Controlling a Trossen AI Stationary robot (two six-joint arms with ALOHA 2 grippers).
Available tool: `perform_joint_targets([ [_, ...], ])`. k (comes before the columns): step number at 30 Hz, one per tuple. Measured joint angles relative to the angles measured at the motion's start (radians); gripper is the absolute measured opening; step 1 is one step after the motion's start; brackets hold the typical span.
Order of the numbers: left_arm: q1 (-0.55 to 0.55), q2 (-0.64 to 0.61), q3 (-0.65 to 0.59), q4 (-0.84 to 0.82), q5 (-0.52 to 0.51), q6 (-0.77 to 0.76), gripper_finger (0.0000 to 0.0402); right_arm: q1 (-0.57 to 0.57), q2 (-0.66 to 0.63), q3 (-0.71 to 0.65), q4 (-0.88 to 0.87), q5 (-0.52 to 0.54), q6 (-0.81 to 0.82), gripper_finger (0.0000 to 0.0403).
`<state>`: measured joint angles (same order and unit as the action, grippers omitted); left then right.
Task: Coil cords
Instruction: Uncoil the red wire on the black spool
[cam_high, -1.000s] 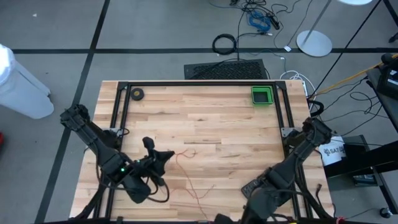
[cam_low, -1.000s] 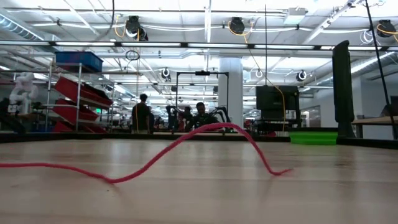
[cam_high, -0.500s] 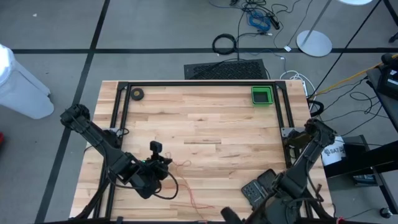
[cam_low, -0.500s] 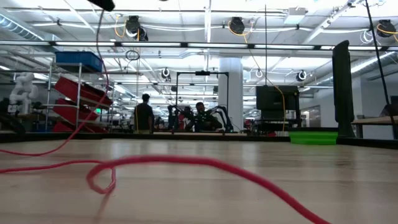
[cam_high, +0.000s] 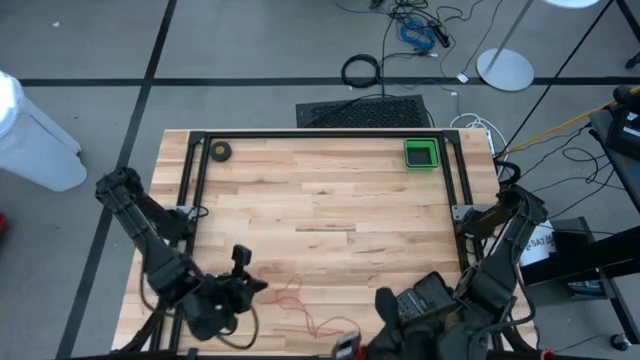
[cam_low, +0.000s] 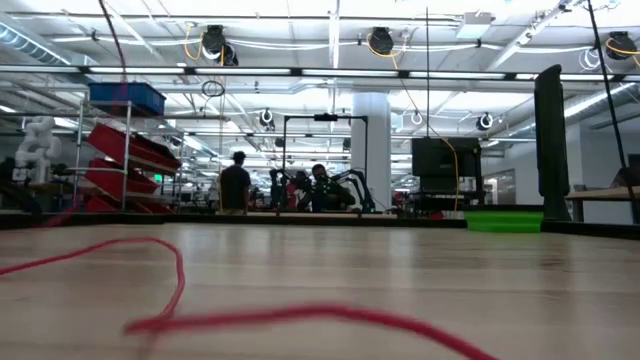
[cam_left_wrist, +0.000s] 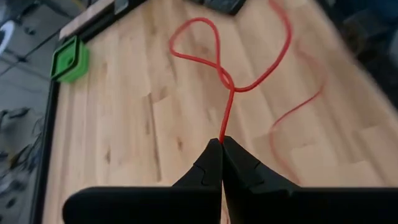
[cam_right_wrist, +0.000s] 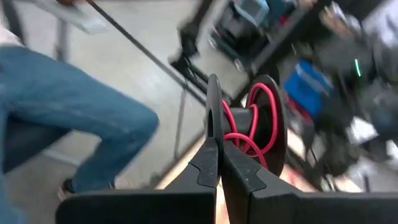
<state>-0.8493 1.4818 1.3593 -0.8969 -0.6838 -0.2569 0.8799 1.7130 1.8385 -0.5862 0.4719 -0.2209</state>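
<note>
Two grippers at the desk's (cam_high: 330, 200) near edge: right gripper (cam_right_wrist: 219, 146) clenched on the spool (cam_right_wrist: 264, 124), left gripper (cam_left_wrist: 222, 144) pinching the cords (cam_left_wrist: 249, 81) loose at near centre. Best fed taut, without kinks.

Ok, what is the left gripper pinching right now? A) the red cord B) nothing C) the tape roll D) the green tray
A: in the left wrist view the left gripper is shut on the red cord, which loops away across the wood.
</note>
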Motion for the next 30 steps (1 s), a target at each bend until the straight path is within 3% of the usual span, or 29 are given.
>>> perform_joint_targets([
  [7, -0.081, 0.0, 0.03, -0.002, -0.002, -0.09, 0.0002, -0.011, 0.002, 0.0, -0.1, 0.06, 0.091, 0.0],
  [10, -0.11, 0.0, 0.03, -0.003, -0.067, -0.135, 0.0008, -0.015, 0.002, 0.0, -0.098, 0.061, 0.093, 0.0],
  [15, -0.134, -0.011, 0.03, -0.006, -0.276, -0.123, 0.0047, -0.014, 0.002, 0.0, -0.099, 0.06, 0.098, 0.0],
  [20, -0.135, -0.049, 0.032, -0.008, -0.616, -0.065, 0.0086, -0.014, 0.002, 0.0, -0.1, 0.06, 0.098, 0.0],
  [22, -0.133, -0.051, 0.032, -0.011, -0.691, -0.051, 0.0095, -0.014, 0.002, 0.0, -0.104, 0.059, 0.1, 0.0],
  [30, -0.135, -0.051, 0.032, -0.011, -0.699, -0.048, 0.0116, -0.014, 0.002, -0.001, -0.145, 0.057, 0.135, 0.0],
])
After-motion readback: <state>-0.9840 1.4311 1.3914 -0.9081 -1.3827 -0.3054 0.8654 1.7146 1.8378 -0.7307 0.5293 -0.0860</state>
